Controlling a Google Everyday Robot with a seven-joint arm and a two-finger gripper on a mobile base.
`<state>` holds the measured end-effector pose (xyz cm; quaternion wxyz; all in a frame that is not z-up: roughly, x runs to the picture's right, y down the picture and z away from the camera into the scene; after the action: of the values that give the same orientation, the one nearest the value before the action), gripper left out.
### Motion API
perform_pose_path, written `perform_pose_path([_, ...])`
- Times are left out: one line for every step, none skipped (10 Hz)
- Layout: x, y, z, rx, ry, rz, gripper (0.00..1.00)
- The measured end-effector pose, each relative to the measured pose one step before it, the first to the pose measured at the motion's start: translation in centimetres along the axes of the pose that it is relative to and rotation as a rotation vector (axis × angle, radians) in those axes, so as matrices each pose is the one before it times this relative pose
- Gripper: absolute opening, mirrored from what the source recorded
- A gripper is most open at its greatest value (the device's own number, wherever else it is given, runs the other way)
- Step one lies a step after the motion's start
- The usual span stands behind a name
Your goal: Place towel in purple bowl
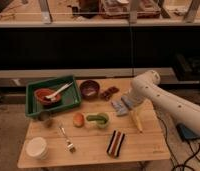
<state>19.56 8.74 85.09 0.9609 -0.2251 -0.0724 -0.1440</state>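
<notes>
The purple bowl point(89, 89) stands at the back middle of the wooden table point(93, 152), right of the green tray. A striped folded towel point(115, 142) lies flat near the table's front edge, right of centre. My gripper point(120, 106) is at the end of the white arm point(160, 100), which reaches in from the right. It hangs low over the table, right of the purple bowl and well behind the towel. Nothing shows in it.
A green tray point(32, 107) at the back left holds a red bowl point(44, 94) with a white spoon. An orange fruit point(79, 119), a green dish point(99, 120), a fork point(67, 140), a white cup point(37, 147), a yellow object point(136, 120) and a dark red item point(110, 93) lie on the table.
</notes>
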Motion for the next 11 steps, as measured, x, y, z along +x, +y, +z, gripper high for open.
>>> perform_pose_path([-0.67, -0.619, 0.297, 0.00309, -0.00376, 0.03461, 0.8])
perform_pose_path([-0.659, -0.77, 0.522, -0.00065, 0.00696, 0.00821, 0.8])
perform_pose_path([-0.274, -0.231, 0.444, -0.00957, 0.00519, -0.00257, 0.8])
perform_pose_path([-0.221, -0.196, 0.277, -0.00667, 0.00016, -0.00538, 0.8])
perform_pose_path([-0.369, -0.318, 0.5, -0.0105, -0.0024, -0.02132, 0.8])
perform_pose_path([-0.192, -0.156, 0.595, -0.01822, -0.00634, -0.0183, 0.8])
perform_pose_path([0.073, -0.007, 0.59, -0.01701, -0.00387, -0.00864, 0.8])
perform_pose_path([0.029, -0.051, 0.584, -0.01372, -0.00284, -0.00611, 0.8])
perform_pose_path([-0.124, -0.177, 0.505, -0.00942, -0.00456, -0.00763, 0.8])
perform_pose_path([-0.099, 0.053, 0.416, -0.00897, -0.00581, -0.00577, 0.8])
perform_pose_path([0.032, 0.034, 0.36, -0.00337, -0.00353, -0.00643, 0.76])
